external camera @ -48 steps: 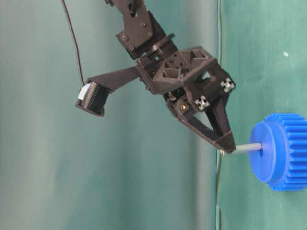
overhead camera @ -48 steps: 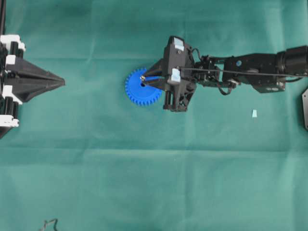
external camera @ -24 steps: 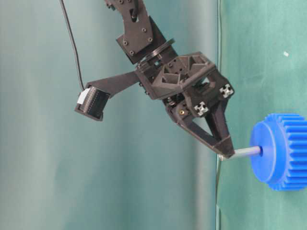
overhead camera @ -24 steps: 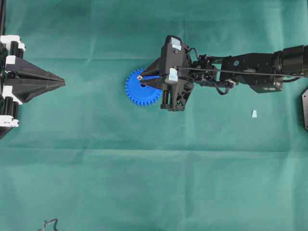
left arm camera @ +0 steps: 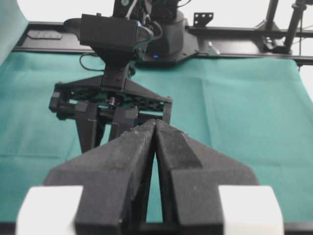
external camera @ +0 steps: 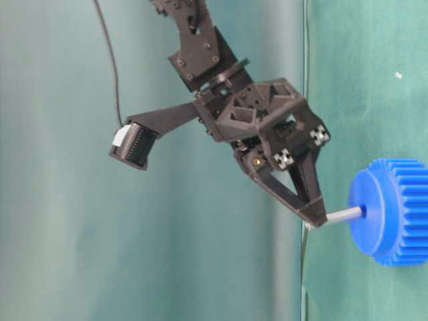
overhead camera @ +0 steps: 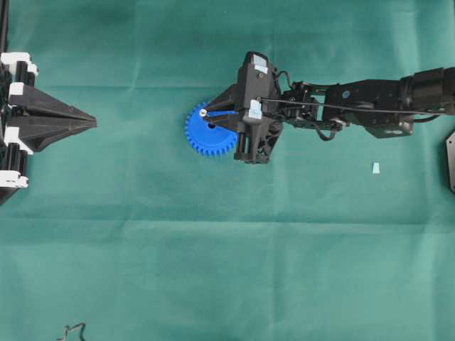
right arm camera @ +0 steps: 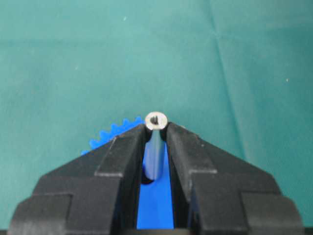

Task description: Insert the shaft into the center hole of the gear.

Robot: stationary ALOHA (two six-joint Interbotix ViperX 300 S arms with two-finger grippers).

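**Shaft held at the gear's hole by the right gripper**

A green cloth (overhead camera: pixel 213 249) covers the whole work surface, creased in a few straight lines. In the table-level view the scene appears turned on its side, with a plain green backdrop at left.

The gear (overhead camera: pixel 206 135) lies flat on the cloth, a little left of centre and towards the far side in the overhead view. Its toothed rim shows clearly in the table-level view (external camera: pixel 391 210), and a raised smooth face points towards the arm.

The right gripper (overhead camera: pixel 204 112) reaches in from the right and sits over the gear. Its 2 fingers (right arm camera: pixel 122 152) are drawn in narrow and clamp the shaft (external camera: pixel 344 215) near its upper end. The shiny end of the shaft (right arm camera: pixel 156 119) stands just clear of the fingertips in the right wrist view. The lower end of the shaft meets the hole (external camera: pixel 362 212) at the middle of the gear's face. How deep it sits cannot be told.

The left gripper (overhead camera: pixel 92 122) rests at the left edge, well apart from the gear. Its fingers (left arm camera: pixel 132 152) are pressed together with nothing between them.

1 small pale chip (overhead camera: pixel 375 168) lies on the cloth at right, well apart from the gear.
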